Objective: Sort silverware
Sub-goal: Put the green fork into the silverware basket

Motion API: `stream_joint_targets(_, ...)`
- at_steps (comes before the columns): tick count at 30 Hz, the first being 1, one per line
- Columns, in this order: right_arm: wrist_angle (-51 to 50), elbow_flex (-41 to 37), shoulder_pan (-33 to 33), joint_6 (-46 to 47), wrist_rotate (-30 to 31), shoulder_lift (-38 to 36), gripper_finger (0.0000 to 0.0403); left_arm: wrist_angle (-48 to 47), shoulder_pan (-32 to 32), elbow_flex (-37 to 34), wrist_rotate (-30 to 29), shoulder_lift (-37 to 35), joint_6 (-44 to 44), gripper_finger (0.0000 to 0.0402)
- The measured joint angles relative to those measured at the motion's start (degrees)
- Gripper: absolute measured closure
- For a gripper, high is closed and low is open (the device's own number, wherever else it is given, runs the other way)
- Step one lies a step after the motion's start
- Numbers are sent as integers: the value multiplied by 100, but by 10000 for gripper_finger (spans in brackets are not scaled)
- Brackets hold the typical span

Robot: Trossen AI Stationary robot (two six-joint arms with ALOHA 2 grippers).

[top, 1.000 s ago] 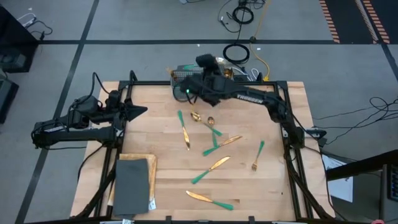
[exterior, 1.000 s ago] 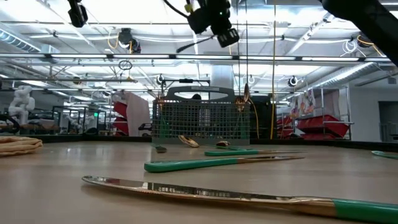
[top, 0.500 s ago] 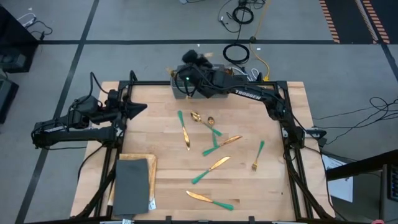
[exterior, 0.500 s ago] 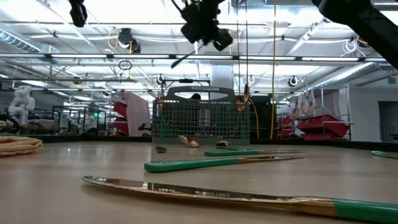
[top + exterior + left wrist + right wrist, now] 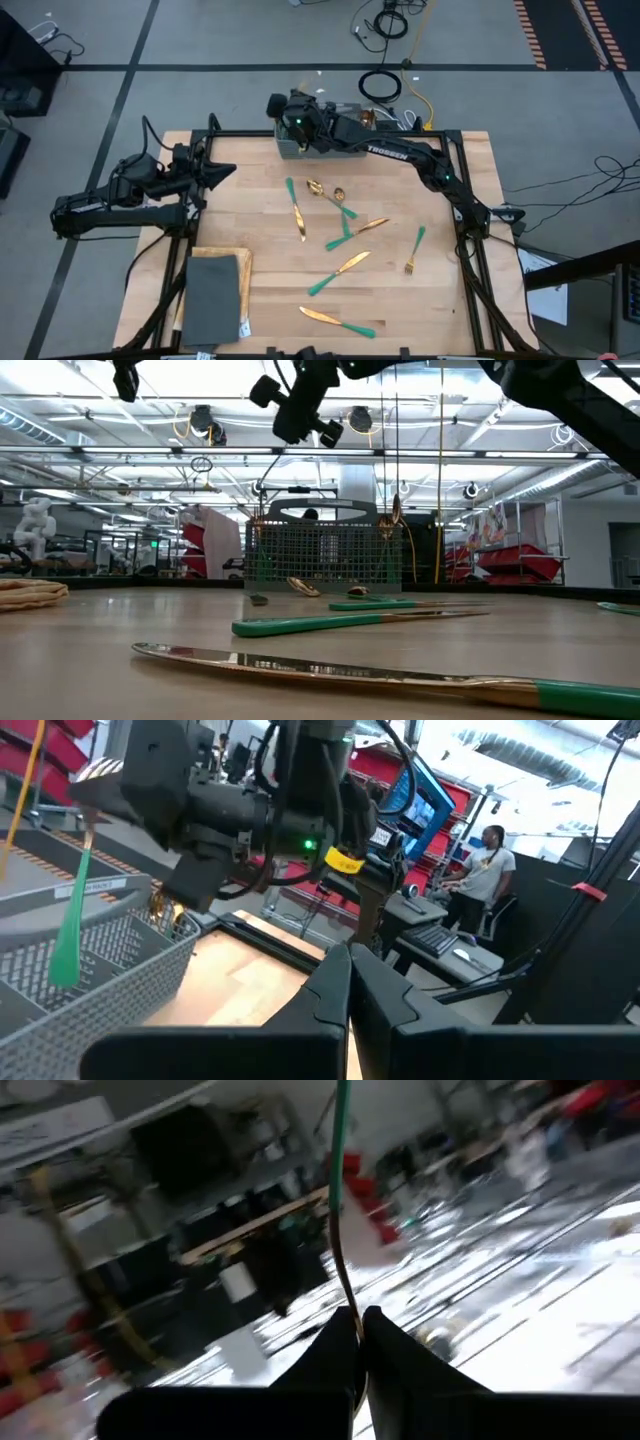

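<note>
From my console the wooden table (image 5: 260, 250) looked the same as a second before; what had changed was my right arm, which had swung further toward the left of the far edge, so that its gripper (image 5: 283, 106) hung above the left end of the wire basket (image 5: 322, 555) rather than further right above it. In the low view that gripper (image 5: 283, 412) had drifted left and sat high above the basket. Its jaws were clenched on a thin piece of silverware (image 5: 342, 1210): through the right wrist camera the green handle ran straight out away from the fingers (image 5: 385, 1350), its long axis in line with them, the other end hidden between them. The left arm waited at the table's left edge as before, its gripper (image 5: 222, 176) pinched closed on nothing, fingers (image 5: 330, 985) together. The dark slab (image 5: 211, 297) lay at the near left corner. The loose silverware had not moved: a knife (image 5: 338, 320) nearest me lying roughly crosswise, blade to the left, another knife (image 5: 295, 208) pointing its green handle toward the basket, a fork (image 5: 414, 249) on the right with its tines toward the near edge.
</note>
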Motion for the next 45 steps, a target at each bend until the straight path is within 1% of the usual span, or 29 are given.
stream_joint_targets(2, 104, 1, -36, -215, -357, -3, 403, 0, 0, 0, -24, 0, 109, 395)
stream_joint_targets(3, 194, 5, -62, -323, -413, -6, 403, 0, 0, 0, -29, 0, 134, 395)
stream_joint_targets(5, 350, 15, -122, -429, -394, 16, 403, 0, 0, 0, -61, 0, 146, 395)
stream_joint_targets(10, 217, 4, -334, -596, -368, 42, 403, -4, 0, 0, -98, 0, 434, 395)
stream_joint_targets(14, 277, 15, -467, -760, -605, 100, 403, -4, 0, 0, -277, 0, 691, 395)
stream_joint_targets(18, 297, 2, -534, -967, -720, 322, 403, -31, 0, 0, -399, 0, 880, 395)
stream_joint_targets(22, 753, 4, -559, -1129, -780, 554, 403, -33, 1, 0, -510, 0, 983, 395)
stream_joint_targets(25, 904, 4, -595, -1290, -784, 696, 403, -35, 2, 0, -529, 0, 1087, 395)
stream_joint_targets(34, 924, 4, -659, -1447, -789, 1064, 403, -47, 0, 0, -527, 0, 1341, 395)
stream_joint_targets(37, 938, 9, -656, -1451, -800, 1119, 403, -46, 0, 0, -547, 0, 1431, 395)
stream_joint_targets(40, 727, 9, -653, -1400, -813, 1137, 403, -46, 0, 0, -587, 0, 1491, 395)
stream_joint_targets(42, 527, 9, -653, -1126, -894, 1137, 403, -45, 0, 0, -629, 0, 1493, 395)
stream_joint_targets(45, 522, 9, -653, -675, -902, 1137, 397, -43, 0, 0, -637, 0, 1486, 395)
